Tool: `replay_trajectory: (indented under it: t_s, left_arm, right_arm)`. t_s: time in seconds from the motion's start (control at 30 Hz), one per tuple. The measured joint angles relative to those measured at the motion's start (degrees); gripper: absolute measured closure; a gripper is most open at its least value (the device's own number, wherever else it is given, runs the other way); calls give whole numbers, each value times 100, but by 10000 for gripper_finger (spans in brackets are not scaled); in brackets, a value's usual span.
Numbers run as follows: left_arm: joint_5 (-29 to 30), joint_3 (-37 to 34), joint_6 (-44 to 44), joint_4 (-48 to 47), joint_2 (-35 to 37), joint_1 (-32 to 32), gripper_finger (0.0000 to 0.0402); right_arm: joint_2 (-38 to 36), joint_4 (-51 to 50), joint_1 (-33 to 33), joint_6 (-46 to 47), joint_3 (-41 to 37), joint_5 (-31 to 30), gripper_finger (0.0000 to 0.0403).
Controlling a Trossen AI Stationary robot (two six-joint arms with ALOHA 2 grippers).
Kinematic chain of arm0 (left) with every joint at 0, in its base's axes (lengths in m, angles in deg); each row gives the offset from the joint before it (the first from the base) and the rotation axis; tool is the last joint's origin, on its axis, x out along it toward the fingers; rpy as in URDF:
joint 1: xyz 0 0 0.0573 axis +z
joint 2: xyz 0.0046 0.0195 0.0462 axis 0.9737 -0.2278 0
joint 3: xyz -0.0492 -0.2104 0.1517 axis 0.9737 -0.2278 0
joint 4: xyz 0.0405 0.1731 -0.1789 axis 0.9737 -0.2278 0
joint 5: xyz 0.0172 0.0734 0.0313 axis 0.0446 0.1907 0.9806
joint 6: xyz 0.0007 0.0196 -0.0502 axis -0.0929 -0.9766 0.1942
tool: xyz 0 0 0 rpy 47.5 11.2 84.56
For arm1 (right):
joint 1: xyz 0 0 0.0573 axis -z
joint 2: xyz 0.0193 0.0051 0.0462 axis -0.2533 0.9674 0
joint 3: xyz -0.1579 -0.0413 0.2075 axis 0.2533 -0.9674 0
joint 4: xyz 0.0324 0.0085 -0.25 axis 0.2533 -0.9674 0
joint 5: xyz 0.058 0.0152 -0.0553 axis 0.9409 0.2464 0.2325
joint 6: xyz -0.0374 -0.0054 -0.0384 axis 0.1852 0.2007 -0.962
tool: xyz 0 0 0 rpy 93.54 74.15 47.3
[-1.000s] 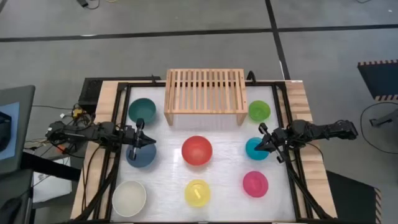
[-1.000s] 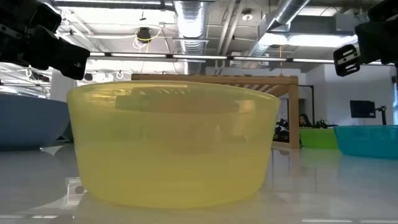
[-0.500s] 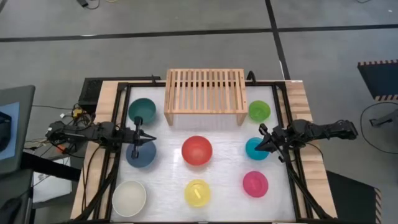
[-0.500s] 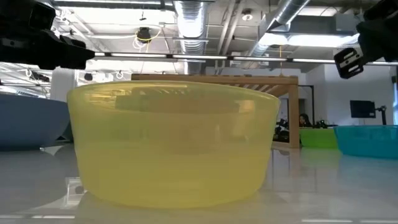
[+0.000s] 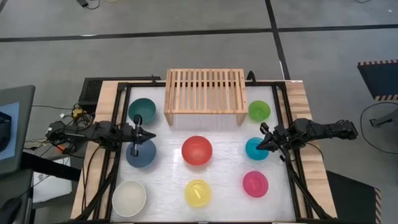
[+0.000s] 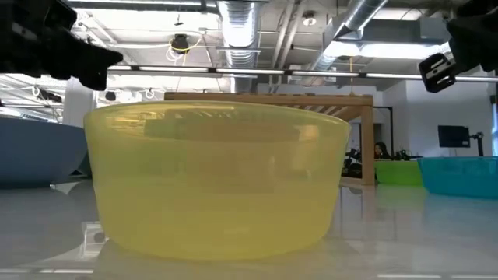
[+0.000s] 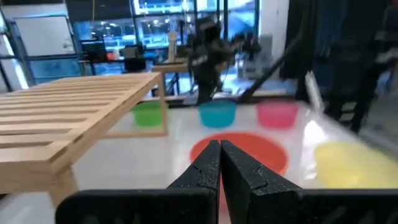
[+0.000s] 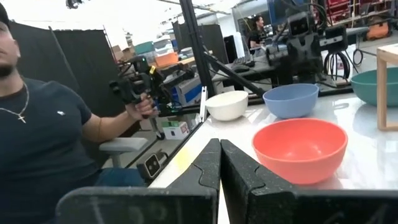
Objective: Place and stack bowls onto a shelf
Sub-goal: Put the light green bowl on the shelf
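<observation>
Barely shifted since a second ago: left gripper (image 5: pixel 142 132) turned a little and drawn slightly inward above the slate blue bowl (image 5: pixel 141 153), right gripper (image 5: pixel 263 137) still over the cyan bowl's (image 5: pixel 256 149) rim. Both sets of fingers pressed together, pinching nothing, as shown in the wrist views (image 7: pixel 219 163) (image 8: pixel 219 162). Shelf (image 5: pixel 204 91) bare at the table's far side, standing between the dark green bowl (image 5: pixel 142 110) and the lime green bowl (image 5: pixel 259 110). Red bowl (image 5: pixel 196 150) at centre; cream white bowl (image 5: pixel 129 198), yellow bowl (image 5: pixel 197 192) and pink bowl (image 5: pixel 255 183) along the near row. No bowl lifted yet. Probably a first pick being lined up, though height above the rims hard to judge from overhead. Best to spread the fingers before descending, straddle one wall of the bowl, close firmly, lift level.
</observation>
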Motion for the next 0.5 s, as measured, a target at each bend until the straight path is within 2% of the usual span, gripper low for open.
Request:
replay_trajectory:
  t_s: [0.13,0.27,0.33,0.43,0.5]
  left_arm:
    - [-678,0,323,-9,1,0,401]
    - [-1086,0,814,-27,0,0,401]
    - [-1120,1,988,-31,0,0,401]
    - [-885,0,1104,-33,0,0,401]
    - [-582,0,1146,-40,-4,0,401]
  right_arm:
    - [2,280,35,-337,13,-711,372]
    - [12,316,48,34,13,-1515,372]
    - [37,310,56,-134,13,-2083,372]
    - [141,303,221,-330,30,-3318,370]
    - [200,-175,401,-267,157,-3701,362]
